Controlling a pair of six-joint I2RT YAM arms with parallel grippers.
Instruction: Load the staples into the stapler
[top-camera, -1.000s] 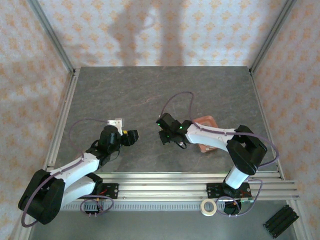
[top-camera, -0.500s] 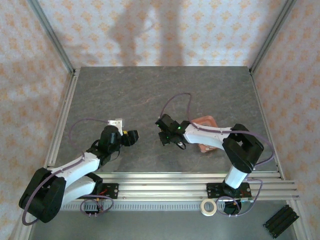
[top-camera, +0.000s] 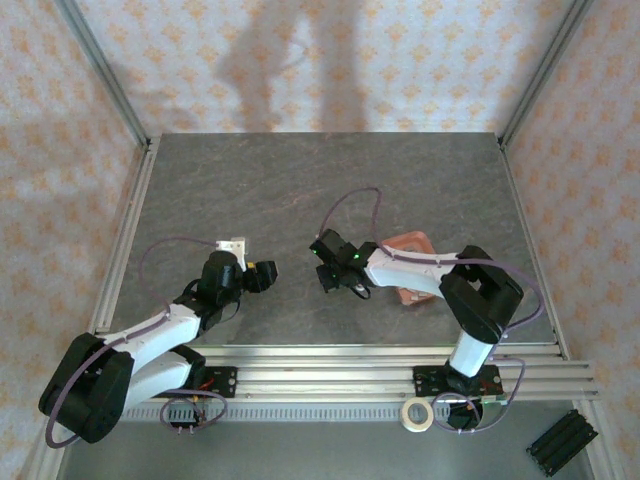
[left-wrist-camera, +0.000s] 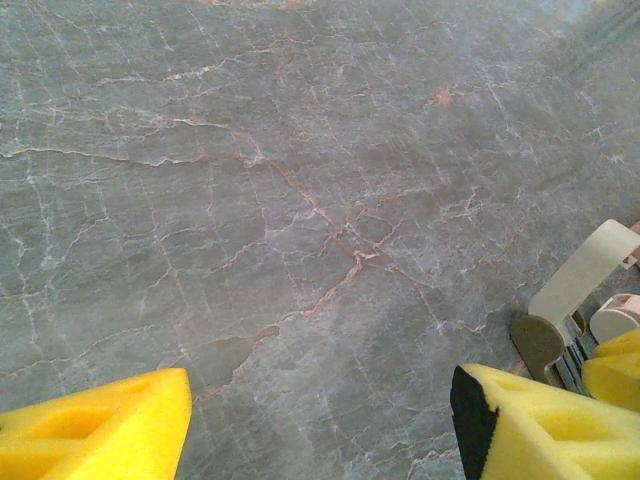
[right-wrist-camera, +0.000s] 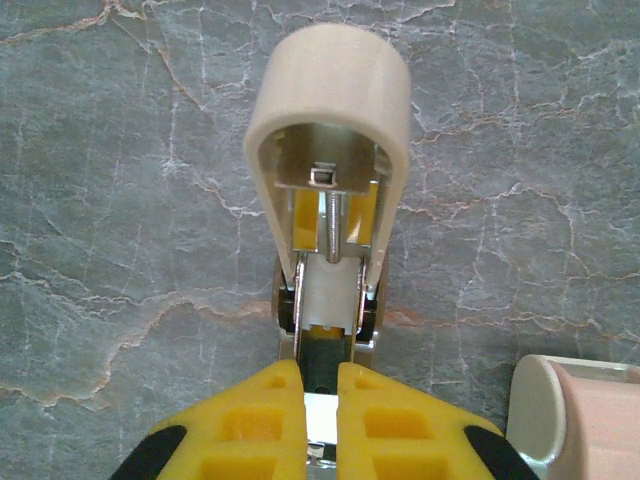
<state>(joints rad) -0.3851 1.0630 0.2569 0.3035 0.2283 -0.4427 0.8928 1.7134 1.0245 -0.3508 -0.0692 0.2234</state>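
Right claw (right-wrist-camera: 320, 375) is clamped tight on a small strip of staples. The stapler's beige cap stands open just ahead of my fingertips, with the metal track showing. Left claw (left-wrist-camera: 320, 400) hangs with its jaws apart over the table (left-wrist-camera: 250, 200), and a pale beige piece (left-wrist-camera: 585, 280) sits just beside one finger. The tray (top-camera: 412, 243) lies behind the right claw.

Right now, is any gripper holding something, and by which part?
The right gripper is shut on a small strip of staples, holding it over the stapler's open track. The left gripper is open and holds nothing.
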